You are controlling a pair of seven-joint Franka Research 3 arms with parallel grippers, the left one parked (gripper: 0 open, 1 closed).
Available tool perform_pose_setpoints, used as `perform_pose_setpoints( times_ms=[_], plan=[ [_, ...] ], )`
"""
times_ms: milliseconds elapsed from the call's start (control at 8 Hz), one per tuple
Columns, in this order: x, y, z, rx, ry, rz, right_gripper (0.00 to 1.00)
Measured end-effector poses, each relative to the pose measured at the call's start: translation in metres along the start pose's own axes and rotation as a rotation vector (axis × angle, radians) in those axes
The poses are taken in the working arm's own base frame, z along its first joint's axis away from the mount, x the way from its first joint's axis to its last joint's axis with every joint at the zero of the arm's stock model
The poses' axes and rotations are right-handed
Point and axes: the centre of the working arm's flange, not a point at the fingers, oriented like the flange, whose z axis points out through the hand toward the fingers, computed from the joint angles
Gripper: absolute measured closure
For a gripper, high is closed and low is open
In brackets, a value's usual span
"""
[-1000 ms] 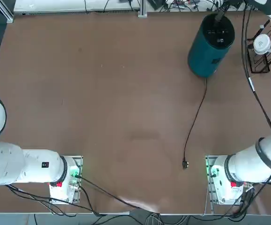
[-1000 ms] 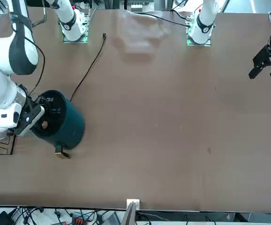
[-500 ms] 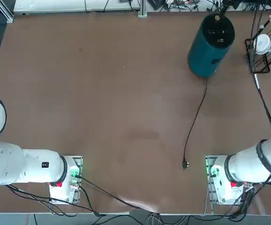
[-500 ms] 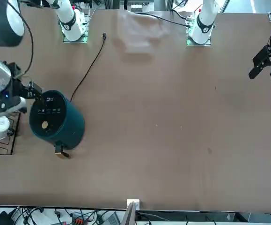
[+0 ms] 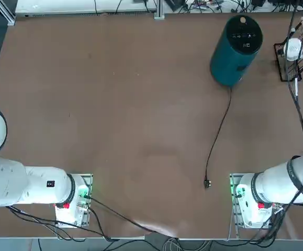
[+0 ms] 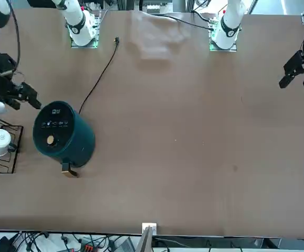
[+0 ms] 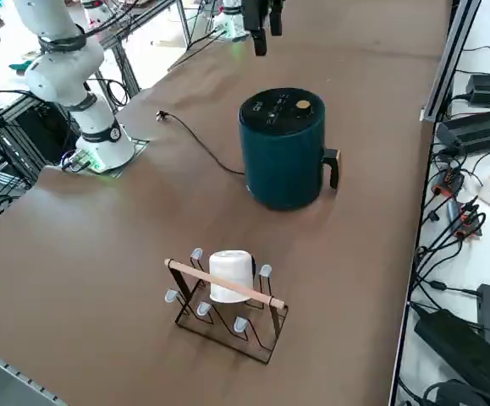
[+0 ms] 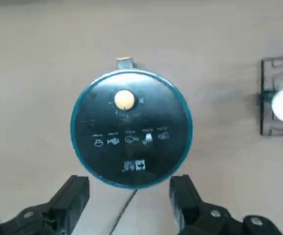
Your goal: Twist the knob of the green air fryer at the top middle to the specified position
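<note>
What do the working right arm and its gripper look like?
The right arm has white, rounded shells with dark grey bands at the joints; black cables run along it. The right gripper is black, with two blocky fingers and silvery screw heads behind them.

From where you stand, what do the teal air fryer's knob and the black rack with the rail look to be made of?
The round yellow-tan knob seems wooden or wood-look plastic, matte, judging by its pale tan face. The black open rack looks like painted metal, from its thin bent wires; its pale pinkish-tan rail is probably smooth wood.
</note>
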Motion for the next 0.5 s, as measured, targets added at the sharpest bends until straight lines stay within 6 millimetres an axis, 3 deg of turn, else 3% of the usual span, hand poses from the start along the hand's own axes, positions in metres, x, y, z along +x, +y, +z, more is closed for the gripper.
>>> perform_pose_setpoints(
  times_ms=[250,500],
  plan=[
    [-0.006,0.009,-0.027,-0.006,0.003,0.049,0.0],
    [-0.004,0.04,-0.038,-0.014,0.012,0.105,0.0]
  ],
)
